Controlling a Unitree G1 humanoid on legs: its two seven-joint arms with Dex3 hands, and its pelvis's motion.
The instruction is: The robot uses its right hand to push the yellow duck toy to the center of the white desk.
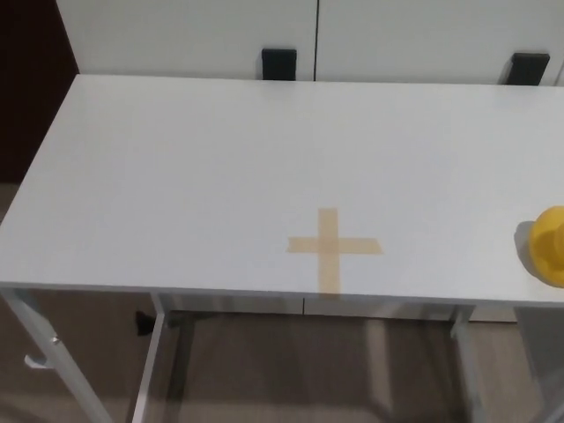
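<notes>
Head view. A white table [176, 167] is seen from above, its top filling most of the picture and narrowing toward the far edge. A cross of tan tape [331, 248] is laid flat on the top, near the front edge and a little right of the middle; its longer arm runs toward the front edge, and its shorter arm lies across it. The yellow duck toy [550, 246] is found at the extreme right of the picture, on the table near the front edge and well apart from the cross. Only part of the toy is shown, the remainder being cut off by the picture's border, so its shape and facing cannot be told. A faint shadow is cast on the top just to its left.

Beneath the front edge, the white metal frame [159, 352] of the table is visible, with slanted legs at the left and uprights under the middle and right. A brownish floor [264, 379] is seen through the frame. Behind the table, pale panels [194, 35] divided by a vertical seam are set along the far edge, and two black blocks [280, 63] are placed at their foot. A dark area [31, 79] lies at the upper left.

Neither hand of the robot is shown, so the state of the fingers cannot be told.
</notes>
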